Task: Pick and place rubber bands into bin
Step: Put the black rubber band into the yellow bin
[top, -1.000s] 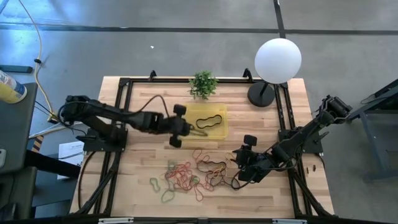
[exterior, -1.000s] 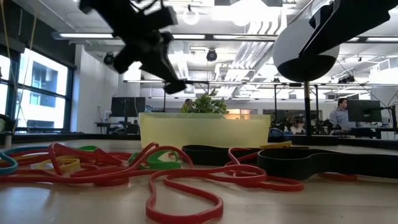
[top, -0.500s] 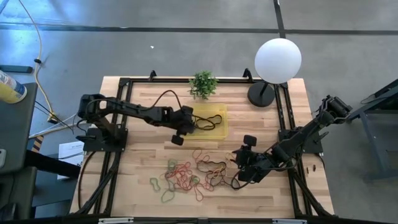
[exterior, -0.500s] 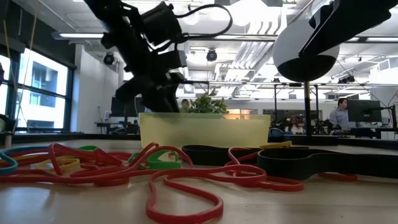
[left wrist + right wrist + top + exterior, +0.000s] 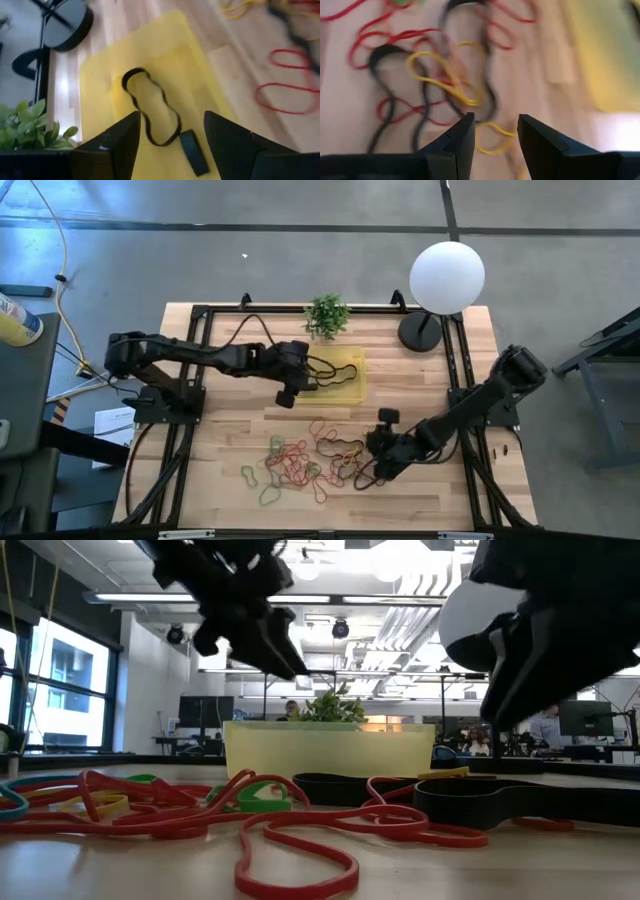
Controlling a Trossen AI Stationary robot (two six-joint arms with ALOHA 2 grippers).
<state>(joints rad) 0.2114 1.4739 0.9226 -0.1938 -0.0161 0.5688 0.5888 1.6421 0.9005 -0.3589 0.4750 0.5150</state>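
The yellow bin (image 5: 355,358) stands mid-table at the back, with a black rubber band (image 5: 150,112) lying looped on its floor and a short black piece (image 5: 192,157) beside it. My left gripper (image 5: 172,135) hangs open over the bin's left end (image 5: 300,380), holding nothing. More rubber bands (image 5: 305,460), red, green, yellow and black, lie tangled on the wood toward the near edge. My right gripper (image 5: 495,125) is open above the right part of that pile (image 5: 372,460), over a yellow band (image 5: 445,75) and black and red ones.
A small potted plant (image 5: 327,315) stands just behind the bin. A lamp with a white globe (image 5: 447,277) and a dark base (image 5: 420,330) stands at the back right. Black frame rails (image 5: 190,380) run along the table's left and right sides.
My left gripper has opened above the bin's left end and turned a little there. My right gripper has come down and toward the table's left and near edge, over the right part of the pile, its fingers still apart.
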